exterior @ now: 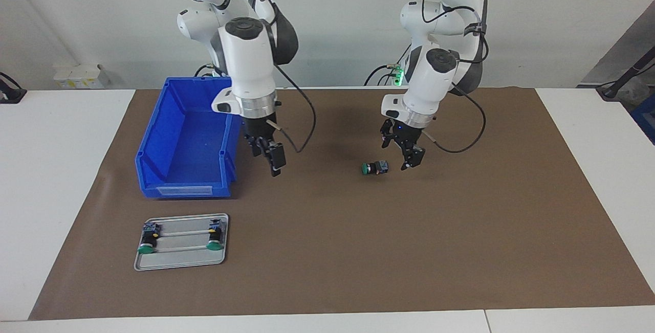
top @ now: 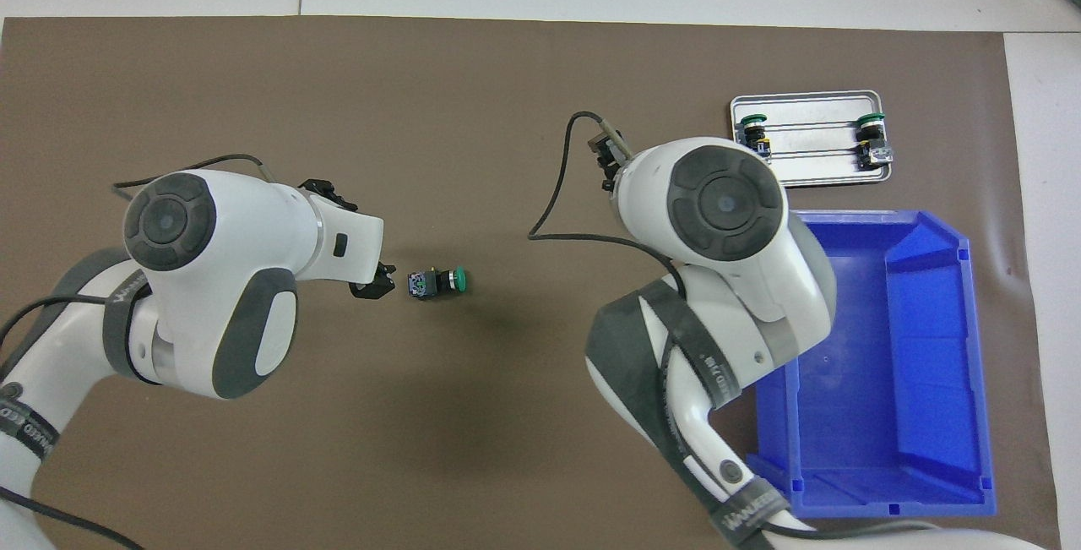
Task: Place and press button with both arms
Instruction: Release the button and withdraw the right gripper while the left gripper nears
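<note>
1. Facing the robots, we see the button (exterior: 374,168) lying on its side on the brown mat (exterior: 327,251), just beside the left gripper (exterior: 408,153), whose fingers stand apart with nothing between them. The right gripper (exterior: 270,155) hangs beside the blue bin (exterior: 153,169), fingers likewise apart and empty. A metal tray (exterior: 181,261) farther from the robots holds two more buttons.

2. From overhead, we find the button between the two arms, its green cap turned toward the right arm's end, with the left gripper just beside its terminal end.

3. We judge the task barely begun: this button is not yet gripped, placed or pressed.
</note>
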You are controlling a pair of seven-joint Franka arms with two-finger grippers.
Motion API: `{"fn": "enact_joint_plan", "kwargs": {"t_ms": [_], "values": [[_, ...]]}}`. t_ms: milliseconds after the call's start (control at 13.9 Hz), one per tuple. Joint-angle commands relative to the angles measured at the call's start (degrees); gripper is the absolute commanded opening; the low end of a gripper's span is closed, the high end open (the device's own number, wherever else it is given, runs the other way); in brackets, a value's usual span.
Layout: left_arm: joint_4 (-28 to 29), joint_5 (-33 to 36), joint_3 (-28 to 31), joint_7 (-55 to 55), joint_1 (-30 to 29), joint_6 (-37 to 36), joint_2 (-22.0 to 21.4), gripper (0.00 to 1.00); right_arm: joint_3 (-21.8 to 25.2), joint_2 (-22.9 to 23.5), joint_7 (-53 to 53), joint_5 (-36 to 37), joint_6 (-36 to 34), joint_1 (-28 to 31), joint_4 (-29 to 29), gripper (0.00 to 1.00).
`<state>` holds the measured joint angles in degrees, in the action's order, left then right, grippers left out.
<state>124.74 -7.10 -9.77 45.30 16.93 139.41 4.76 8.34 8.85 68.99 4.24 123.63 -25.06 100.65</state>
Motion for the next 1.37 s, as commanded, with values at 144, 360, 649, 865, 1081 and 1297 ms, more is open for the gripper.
{"fn": "enact_joint_plan", "kwargs": {"t_ms": [144, 360, 649, 865, 1081, 1297], "values": [[1.0, -0.9, 1.1, 1.5, 4.1, 7.2, 5.6, 0.96, -0.8, -4.3, -29.2, -1.8, -4.7, 9.4, 1.7, 0.99], [1.3, -0.9, 1.1, 1.0, 5.3, 10.6, 8.9, 0.93, -0.7, -6.3, -45.8, -1.8, -10.1, 15.1, 1.6, 0.99], [2.6, -0.9, 1.1, 0.8, 5.3, 13.0, 9.4, 0.81, -0.4, -8.1, -54.7, -1.8, -16.6, 20.2, 0.5, 0.99], [2.7, -0.8, 1.2, 1.5, 5.4, 12.9, 9.4, 0.71, -0.2, -8.2, -59.1, -1.6, -27.6, 21.1, -8.0, 0.99], [3.1, -0.8, 1.2, 1.7, 5.7, 12.2, 9.2, 0.56, -0.2, -10.0, -62.7, -0.8, -34.2, 21.1, -12.3, 0.99], [3.9, -0.8, 1.2, 2.5, 5.7, 12.2, 9.0, 0.56, -0.3, -11.3, -63.4, -0.7, -34.9, 21.1, -11.1, 0.99]]}}
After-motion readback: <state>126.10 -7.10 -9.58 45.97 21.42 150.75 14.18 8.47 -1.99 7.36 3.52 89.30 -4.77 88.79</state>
